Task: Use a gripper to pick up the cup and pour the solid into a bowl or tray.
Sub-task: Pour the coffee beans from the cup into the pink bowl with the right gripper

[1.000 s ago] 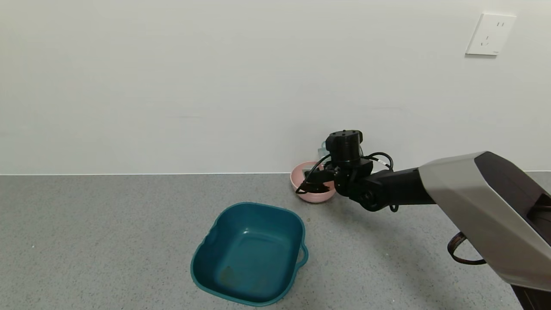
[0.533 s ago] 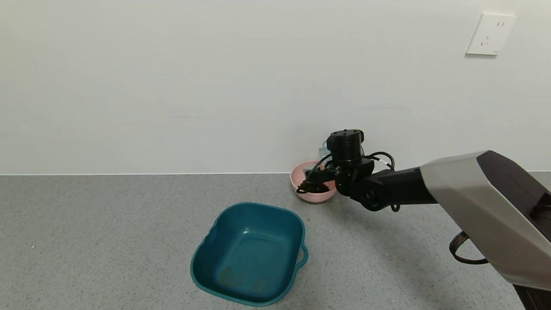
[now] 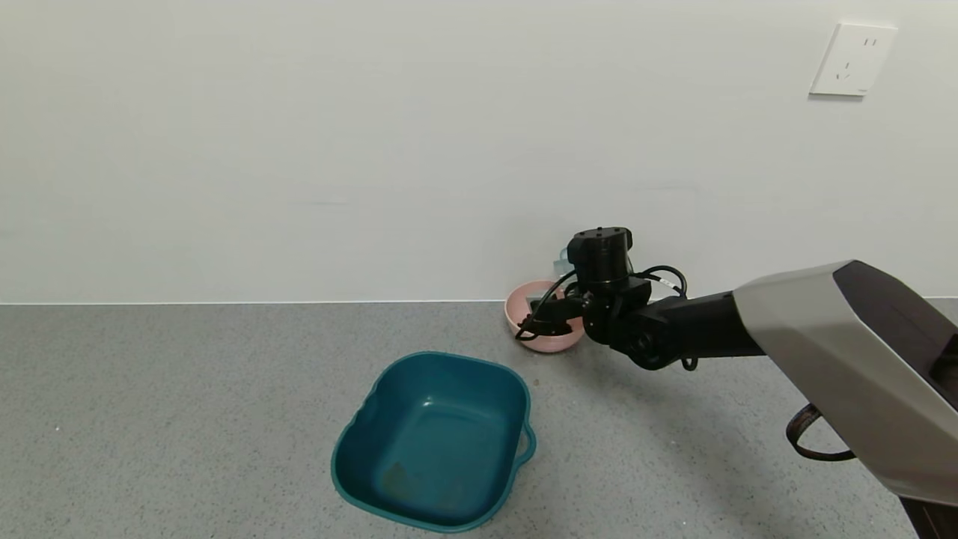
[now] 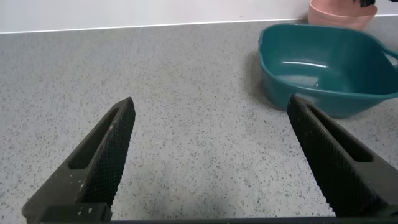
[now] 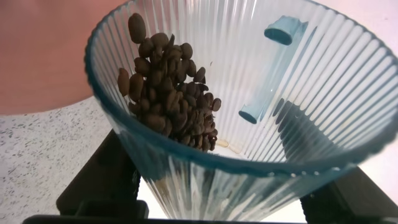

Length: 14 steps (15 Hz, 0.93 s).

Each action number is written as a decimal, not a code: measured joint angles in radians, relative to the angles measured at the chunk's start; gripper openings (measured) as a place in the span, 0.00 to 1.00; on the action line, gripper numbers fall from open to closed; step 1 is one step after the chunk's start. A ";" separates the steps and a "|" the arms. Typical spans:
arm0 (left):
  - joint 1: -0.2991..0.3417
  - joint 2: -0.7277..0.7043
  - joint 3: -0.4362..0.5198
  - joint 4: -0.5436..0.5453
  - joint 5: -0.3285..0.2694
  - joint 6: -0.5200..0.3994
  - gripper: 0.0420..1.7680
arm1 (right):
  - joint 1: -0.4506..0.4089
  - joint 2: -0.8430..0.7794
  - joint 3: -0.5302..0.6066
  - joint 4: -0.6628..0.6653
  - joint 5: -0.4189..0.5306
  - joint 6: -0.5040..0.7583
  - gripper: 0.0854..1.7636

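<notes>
Grey speckled countertop [image 3: 187, 419] bears a teal tub [image 3: 438, 442] and, by the wall, the pink bowl [image 3: 524, 329], over which the right gripper [image 3: 540, 323] clasps the tilted cup [image 5: 249, 106], the solid [image 5: 168, 99] heaped toward its rim, while the left gripper [image 4: 214, 155] hangs spread wide above bare counter.

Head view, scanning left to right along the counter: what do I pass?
Teal tub → pink bowl → right pincer over the bowl → its grey arm shell → wall socket up on the wall.
</notes>
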 joint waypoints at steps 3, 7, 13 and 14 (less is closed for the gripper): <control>0.000 0.000 0.000 0.000 0.000 0.000 1.00 | 0.009 -0.001 0.007 0.000 -0.001 0.002 0.78; 0.000 0.000 0.000 0.000 0.000 0.000 1.00 | 0.008 -0.005 0.022 -0.005 0.001 0.012 0.78; 0.000 0.000 0.000 0.000 0.000 0.000 1.00 | -0.003 -0.051 0.133 -0.083 0.006 0.074 0.78; 0.000 0.000 0.000 -0.001 0.000 0.000 1.00 | -0.006 -0.058 0.148 -0.112 0.006 0.087 0.78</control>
